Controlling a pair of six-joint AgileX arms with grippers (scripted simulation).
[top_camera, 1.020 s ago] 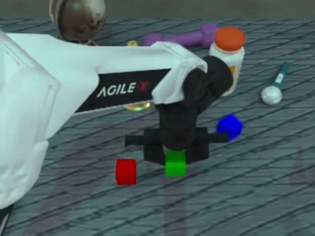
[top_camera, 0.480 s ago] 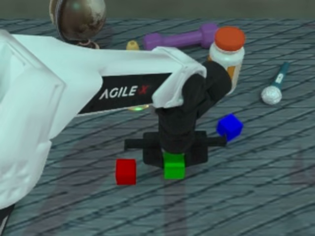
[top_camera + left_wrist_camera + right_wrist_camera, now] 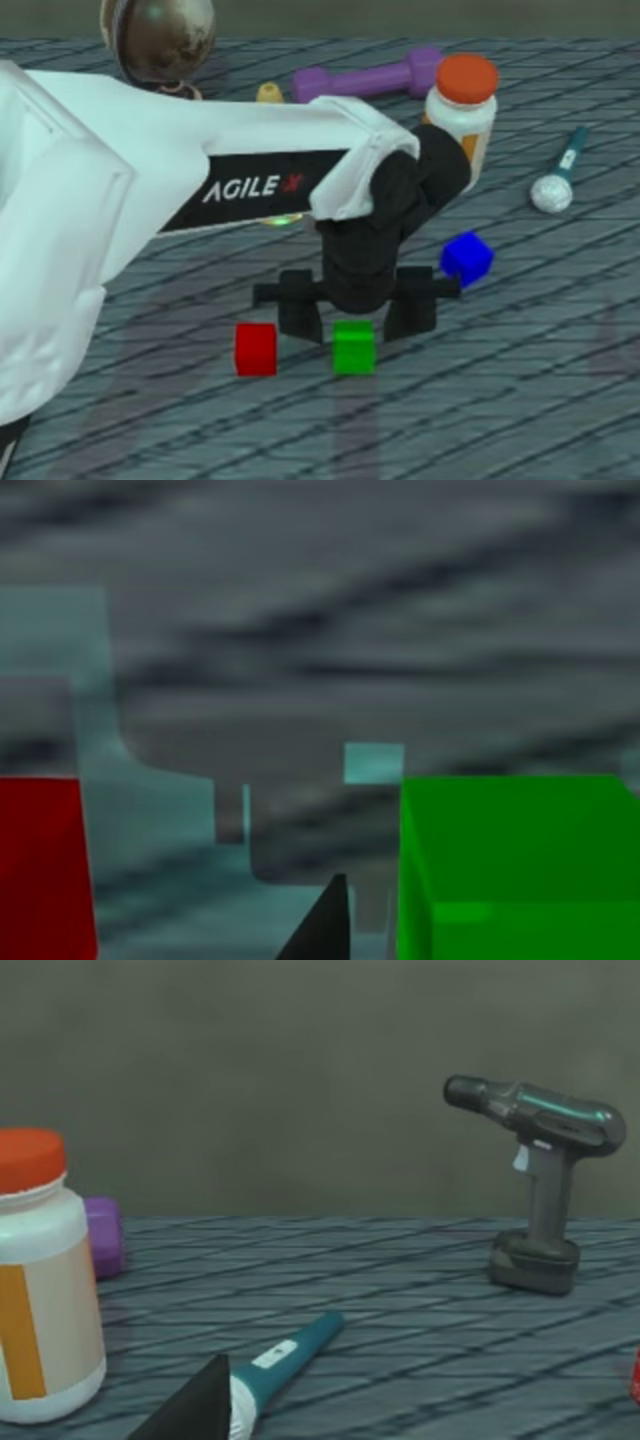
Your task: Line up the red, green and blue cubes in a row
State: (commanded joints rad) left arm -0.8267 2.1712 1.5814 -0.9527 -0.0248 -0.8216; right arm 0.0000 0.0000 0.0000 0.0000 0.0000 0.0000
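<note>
Cubes sit near the middle of the dark slatted table (image 3: pixel 520 400): the small bright green cube (image 3: pixel 354 346) rests on the surface directly beneath the left gripper (image 3: pixel 356 318), whose two black fingers (image 3: pixel 300 312) are spread wide on either side above it and touch nothing. The small bright red cube (image 3: pixel 256 348) lies just at 9 o'clock of the green one, level with it, a gap between them; the left wrist view shows the same pair apart on the table. The small deep blue cube (image 3: pixel 467 257) stands tilted at about 2 o'clock of the green cube, just beyond the gripper's outer finger. From the gripper, the white left arm (image 3: pixel 150 190) runs off toward 10 o'clock. Farther out, at 12 to 2 o'clock, are a white jar with an orange lid (image 3: pixel 463 110), a purple dumbbell (image 3: pixel 365 78), a teal-handled microphone (image 3: pixel 560 175) and a round brass bell (image 3: pixel 158 38). The right gripper (image 3: pixel 195 1410) shows only a dark tip in its own wrist view, facing a grey power drill (image 3: pixel 540 1190).
</note>
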